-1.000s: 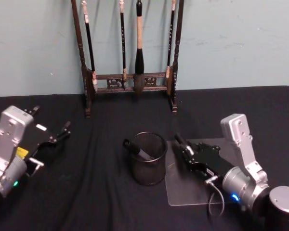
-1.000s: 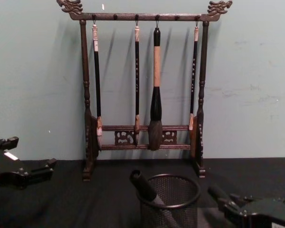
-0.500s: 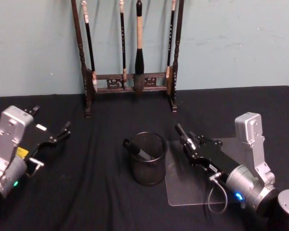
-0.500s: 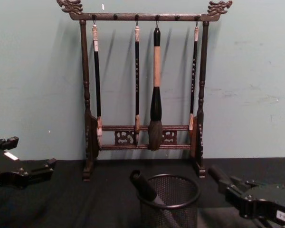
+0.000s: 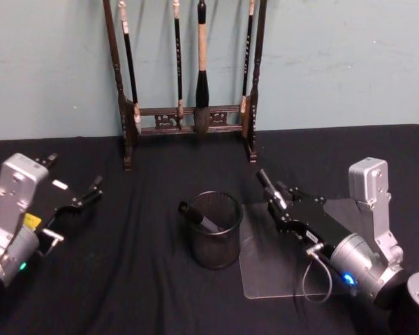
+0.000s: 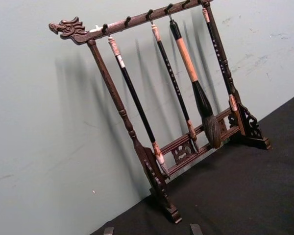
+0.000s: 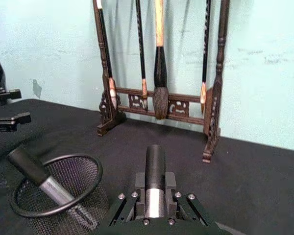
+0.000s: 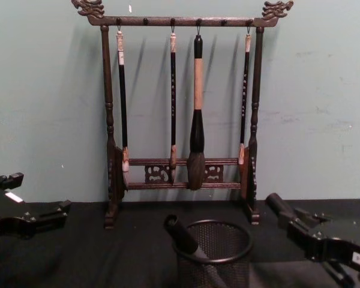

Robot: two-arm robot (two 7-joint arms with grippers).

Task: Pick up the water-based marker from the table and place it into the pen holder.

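My right gripper [image 5: 279,207] is shut on a water-based marker [image 5: 265,180] with a black cap and silver barrel, held above the table [image 5: 126,279] just right of the pen holder [image 5: 216,248]. The right wrist view shows that marker [image 7: 155,164] clamped between the jaws and pointing toward the brush rack, with the mesh pen holder [image 7: 63,198] off to one side. Another dark marker [image 5: 197,217] leans inside the holder, its cap over the rim [image 8: 181,235]. In the chest view the held marker [image 8: 279,206] sits level with the holder's rim. My left gripper [image 5: 73,194] rests open at far left.
A tall dark wooden brush rack [image 5: 188,118] with several hanging brushes stands at the table's back, against the teal wall. A clear plastic sheet [image 5: 279,276] lies flat under my right arm. Bare black cloth spreads between the left gripper and the holder.
My right gripper has risen with the marker, its tip now higher. The left arm has not moved.
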